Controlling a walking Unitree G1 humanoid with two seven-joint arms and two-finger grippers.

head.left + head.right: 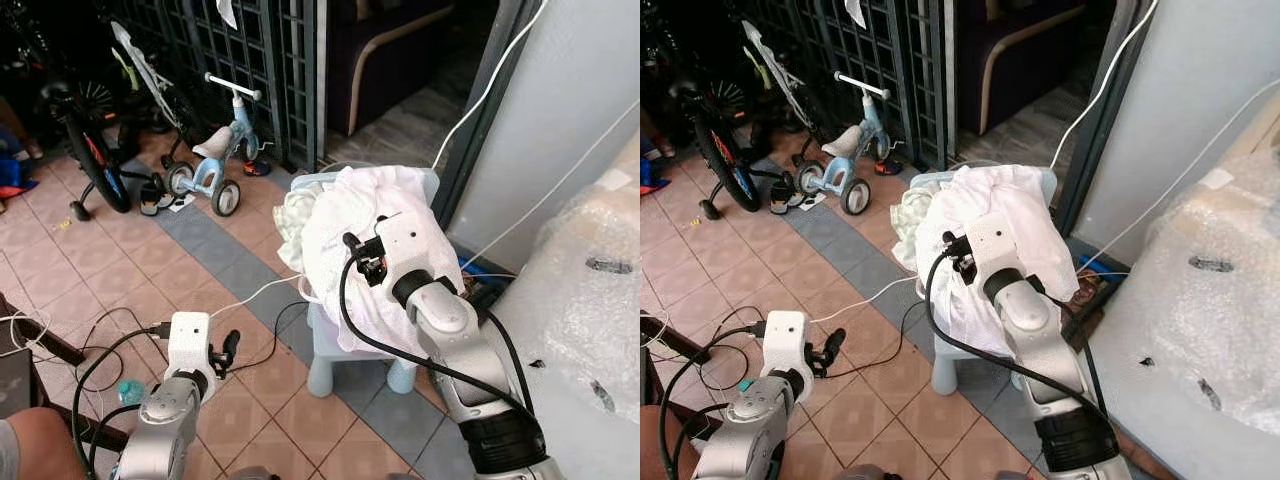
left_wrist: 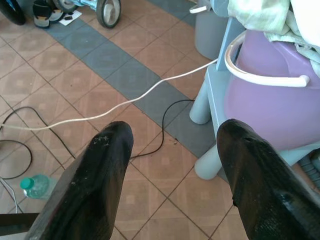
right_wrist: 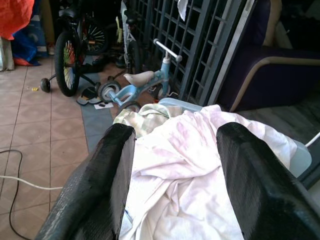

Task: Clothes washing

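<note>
A white garment is heaped over a pale green cloth in a purple basin. The basin stands on a light blue plastic stool. My right gripper hovers open just above the white garment, with nothing between its fingers. My left gripper is open and low at my left, over the tiled floor and short of the stool. Its black finger points toward the stool.
A white cable and black cables cross the tiles left of the stool. A small bottle lies near my left arm. A child's tricycle, a bicycle and a metal gate stand behind. A bubble-wrapped appliance fills the right.
</note>
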